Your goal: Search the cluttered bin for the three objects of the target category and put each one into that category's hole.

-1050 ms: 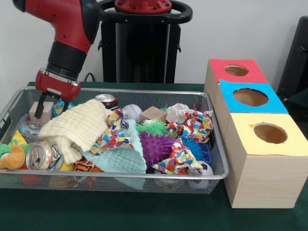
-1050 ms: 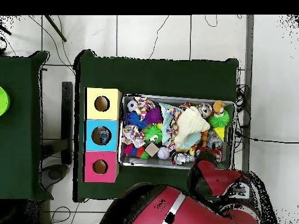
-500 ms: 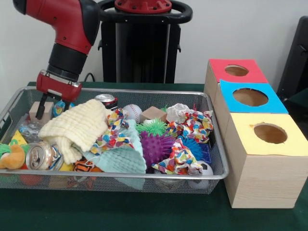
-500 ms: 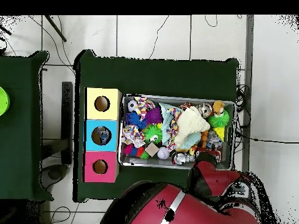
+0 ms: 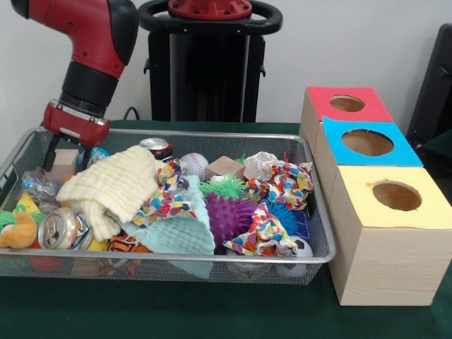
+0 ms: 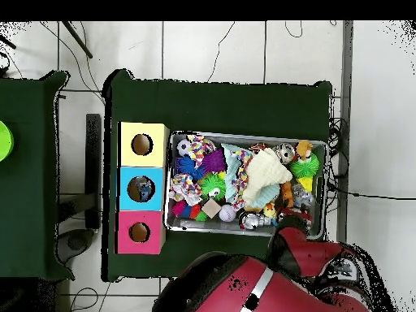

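Observation:
My gripper [image 5: 66,154] hangs over the far left corner of the wire bin [image 5: 212,134], its two fingers spread apart and holding nothing. A pale wooden block [image 5: 66,161] sits just behind and below the fingers, with a blue wrapped item [image 5: 94,154] beside it. Three boxes stand right of the bin, with a red top [image 5: 321,99], a blue top [image 5: 339,131] and a yellow top [image 5: 360,205], each with a round hole. In the overhead view the red arm [image 6: 301,248] covers the gripper at the bin's corner.
The bin holds a cream cloth [image 5: 113,183], a drink can [image 5: 60,228], a second can [image 5: 157,147], a baseball [image 5: 194,164], another wooden block [image 5: 224,167], purple [image 5: 229,215] and green [image 5: 226,187] spiky balls, patterned cloths [image 5: 286,185] and an orange plush [image 5: 18,229].
The gripper has shifted left toward the bin's corner. The wooden block and the other bin contents have stayed where they were, except the clear plastic item by the gripper, which has shifted left.

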